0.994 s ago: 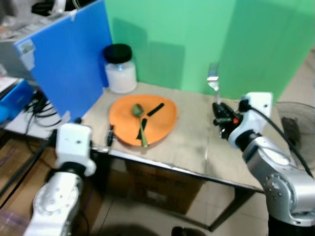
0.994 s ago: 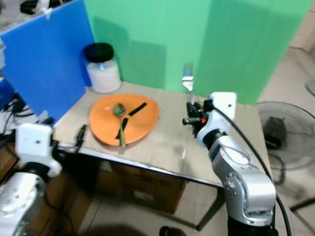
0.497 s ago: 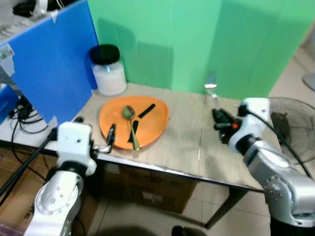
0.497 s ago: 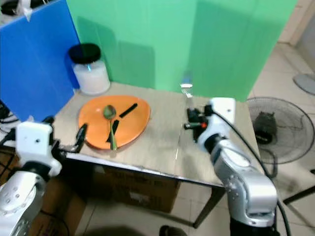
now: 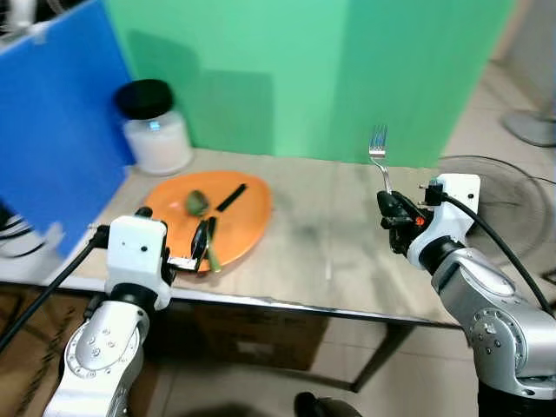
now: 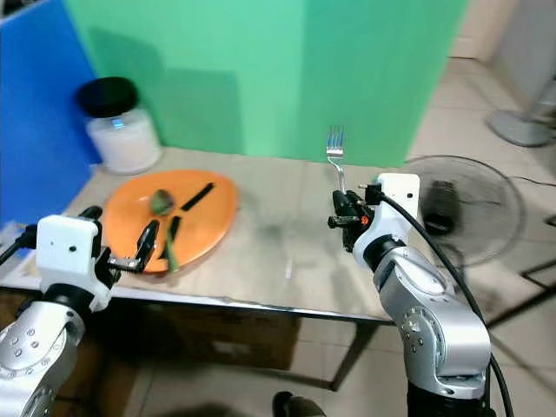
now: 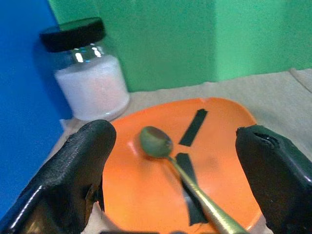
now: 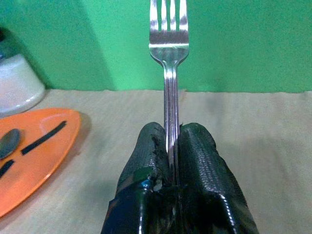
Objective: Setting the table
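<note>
Beyond the table (image 5: 304,252), head views take in a floor fan (image 5: 508,178) at the right. Left of centre lies the orange plate (image 5: 239,217), holding a spoon (image 7: 161,146) and two black strips. Behind it, the black-lidded jar (image 5: 155,126) holds white powder. Right gripper (image 8: 170,146) clenches an upright fork (image 8: 168,44) above the table's right part. Left gripper (image 5: 201,243) hovers spread wide at the plate's near edge.
</note>
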`<state>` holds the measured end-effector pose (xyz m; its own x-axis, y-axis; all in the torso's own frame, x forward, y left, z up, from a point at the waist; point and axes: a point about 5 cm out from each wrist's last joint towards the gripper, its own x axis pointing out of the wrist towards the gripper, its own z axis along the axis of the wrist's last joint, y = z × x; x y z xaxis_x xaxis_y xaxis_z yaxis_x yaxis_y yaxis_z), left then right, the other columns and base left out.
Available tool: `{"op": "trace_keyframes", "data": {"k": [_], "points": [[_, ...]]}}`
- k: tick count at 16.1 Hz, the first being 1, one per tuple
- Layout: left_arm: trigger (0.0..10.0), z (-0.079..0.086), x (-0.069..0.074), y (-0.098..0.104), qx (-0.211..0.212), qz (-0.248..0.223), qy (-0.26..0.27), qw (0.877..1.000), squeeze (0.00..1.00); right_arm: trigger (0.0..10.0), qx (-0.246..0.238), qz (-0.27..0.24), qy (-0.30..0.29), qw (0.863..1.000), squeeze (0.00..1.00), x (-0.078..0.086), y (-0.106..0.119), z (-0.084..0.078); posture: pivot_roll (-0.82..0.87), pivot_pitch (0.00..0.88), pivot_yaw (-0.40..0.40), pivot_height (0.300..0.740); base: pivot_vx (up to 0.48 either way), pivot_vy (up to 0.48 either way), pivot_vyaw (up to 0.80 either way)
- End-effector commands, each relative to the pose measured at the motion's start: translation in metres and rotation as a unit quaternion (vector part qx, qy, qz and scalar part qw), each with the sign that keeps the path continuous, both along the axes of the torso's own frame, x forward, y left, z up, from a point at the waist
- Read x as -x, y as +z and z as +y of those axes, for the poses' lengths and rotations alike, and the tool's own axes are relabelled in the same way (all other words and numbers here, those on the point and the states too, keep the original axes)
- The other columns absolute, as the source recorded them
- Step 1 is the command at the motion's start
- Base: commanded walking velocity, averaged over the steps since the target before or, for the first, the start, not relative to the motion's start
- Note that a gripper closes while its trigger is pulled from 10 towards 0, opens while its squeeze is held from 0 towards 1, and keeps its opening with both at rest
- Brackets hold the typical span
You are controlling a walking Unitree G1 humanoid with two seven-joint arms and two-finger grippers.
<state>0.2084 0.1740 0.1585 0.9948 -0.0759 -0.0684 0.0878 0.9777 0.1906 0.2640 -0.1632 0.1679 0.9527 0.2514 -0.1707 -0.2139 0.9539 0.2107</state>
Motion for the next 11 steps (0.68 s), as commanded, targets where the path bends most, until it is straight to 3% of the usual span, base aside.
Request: {"op": "trace_keyframes", "data": {"k": [1, 4, 11], "points": [[10.0, 0.0042, 0.0033, 0.0009, -0.002, -0.005, 0.012, 1.0, 0.0, 10.0, -0.008, -0.001, 0.013, 1.0, 0.0, -0.0015, -0.0009, 0.0055, -0.05, 0.0, 0.005, 0.74, 0.0, 0.0, -0.8], [10.0, 0.0028, 0.0036, -0.0001, -0.001, -0.005, 0.019, 1.0, 0.0, 10.0, -0.006, -0.006, 0.014, 1.0, 0.0, -0.0057, -0.0008, 0.0106, -0.05, 0.0, 0.001, 0.74, 0.0, 0.0, -0.8], [10.0, 0.0022, 0.0086, -0.0002, -0.006, -0.001, 0.02, 1.0, 0.0, 10.0, 0.003, -0.003, 0.01, 1.0, 0.0, -0.0073, -0.0035, 0.0058, -0.03, 0.017, -0.008, 0.74, 0.0, 0.0, -0.8]]}}
